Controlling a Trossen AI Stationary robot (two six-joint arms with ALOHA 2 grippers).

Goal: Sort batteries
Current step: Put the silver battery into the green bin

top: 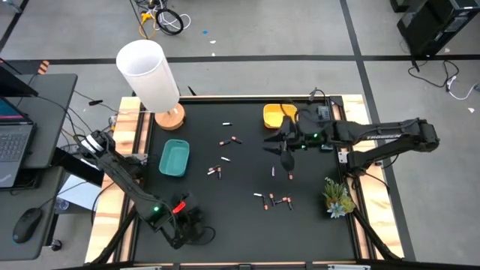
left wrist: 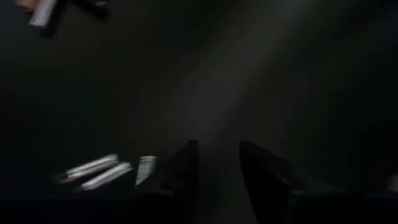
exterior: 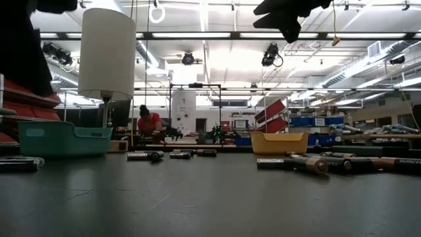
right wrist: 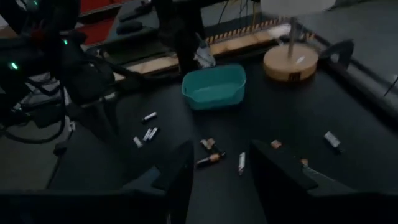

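Small batteries lie scattered on the black table (top: 247,225): a pair (top: 215,172) near the middle, others (top: 279,201) toward the near right, one (top: 227,123) farther back. A teal bin (top: 174,157) stands at the left and a yellow bin (top: 276,115) at the far right. My left gripper (top: 195,227) is low at the near left corner, open, with white batteries (left wrist: 93,172) beside its fingers and nothing between them (left wrist: 217,152). My right gripper (top: 282,147) hovers open in front of the yellow bin, high above the table (exterior: 289,16), also with nothing between its fingers (right wrist: 221,158).
A white lamp (top: 150,75) on a wooden foot stands at the far left corner, behind the teal bin. A green plant sprig (top: 337,199) sits at the near right edge. Wooden rails border the table's left and right sides.
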